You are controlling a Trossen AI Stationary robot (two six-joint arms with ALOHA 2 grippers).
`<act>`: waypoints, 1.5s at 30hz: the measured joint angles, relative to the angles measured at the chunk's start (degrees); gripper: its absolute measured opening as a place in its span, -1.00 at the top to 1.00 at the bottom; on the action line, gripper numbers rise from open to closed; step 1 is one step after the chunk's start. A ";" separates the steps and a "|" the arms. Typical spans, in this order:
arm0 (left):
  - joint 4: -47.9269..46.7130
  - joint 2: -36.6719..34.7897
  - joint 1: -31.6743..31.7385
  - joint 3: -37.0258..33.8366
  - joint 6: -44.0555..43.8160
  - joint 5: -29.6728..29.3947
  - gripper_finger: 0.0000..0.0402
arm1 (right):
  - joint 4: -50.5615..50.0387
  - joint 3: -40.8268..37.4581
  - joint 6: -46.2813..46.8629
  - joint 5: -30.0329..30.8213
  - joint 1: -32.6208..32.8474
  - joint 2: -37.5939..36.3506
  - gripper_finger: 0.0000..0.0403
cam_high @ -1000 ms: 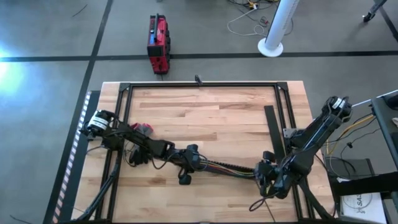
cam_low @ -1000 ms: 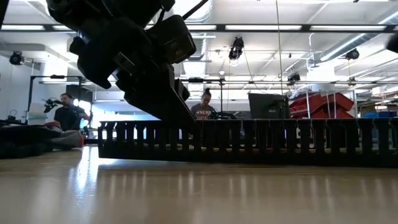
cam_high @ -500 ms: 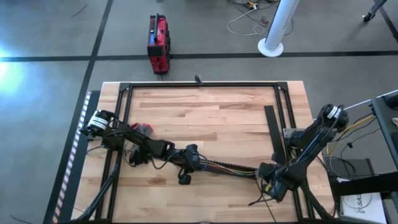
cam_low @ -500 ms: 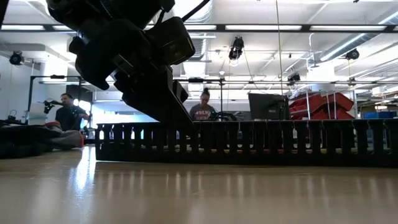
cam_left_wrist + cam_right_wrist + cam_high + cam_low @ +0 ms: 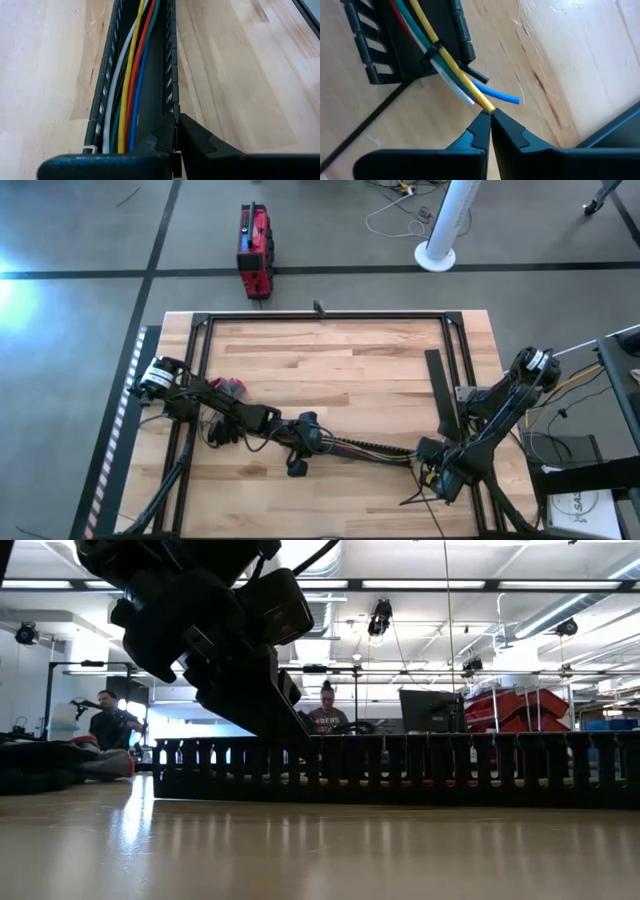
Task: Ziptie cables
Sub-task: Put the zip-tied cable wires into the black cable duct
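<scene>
On a pale, grained wooden tabletop (image 5: 340, 370), the cables (image 5: 131, 80), glossy yellow, red, blue, green and white strands, lie inside a slotted black plastic duct (image 5: 167, 75). The left claw (image 5: 176, 145) is clamped shut on the duct's wall. The right wrist view alone shows the thin black ziptie (image 5: 434, 51) looped around the wires at the duct's end, and the right claw (image 5: 490, 131) pinched shut at the yellow wire's tip.
</scene>
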 joint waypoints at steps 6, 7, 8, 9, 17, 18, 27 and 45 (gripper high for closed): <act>0.27 0.00 -0.02 0.00 -1.93 -0.25 0.98 | 3.00 0.00 -1.54 2.12 -0.84 1.57 1.00; 0.37 0.00 -0.02 0.00 -2.14 -0.54 0.98 | 4.18 0.00 -2.15 2.26 -1.20 1.93 1.00; 0.37 0.00 -0.02 0.00 -2.18 -1.03 0.98 | 5.68 0.00 -3.15 2.34 -1.64 2.34 1.00; 0.39 0.00 -0.02 0.00 -2.25 -1.17 0.98 | 7.31 0.00 -4.26 2.46 -2.08 2.68 1.00; 0.42 0.00 -0.07 0.00 -3.60 -1.29 0.98 | 10.83 1.07 -9.97 0.38 -3.61 2.71 1.00; 0.42 0.00 -0.07 0.00 -3.73 -1.34 0.98 | 9.80 1.48 -9.38 -0.09 -3.56 2.18 1.00; -0.47 -0.23 0.21 0.02 -5.19 -2.06 0.98 | -13.48 6.02 9.98 -0.13 -1.09 -1.14 1.00; -16.46 -8.57 0.37 -0.41 -3.14 -1.61 0.96 | -0.22 0.07 19.09 7.05 -1.85 -2.17 0.58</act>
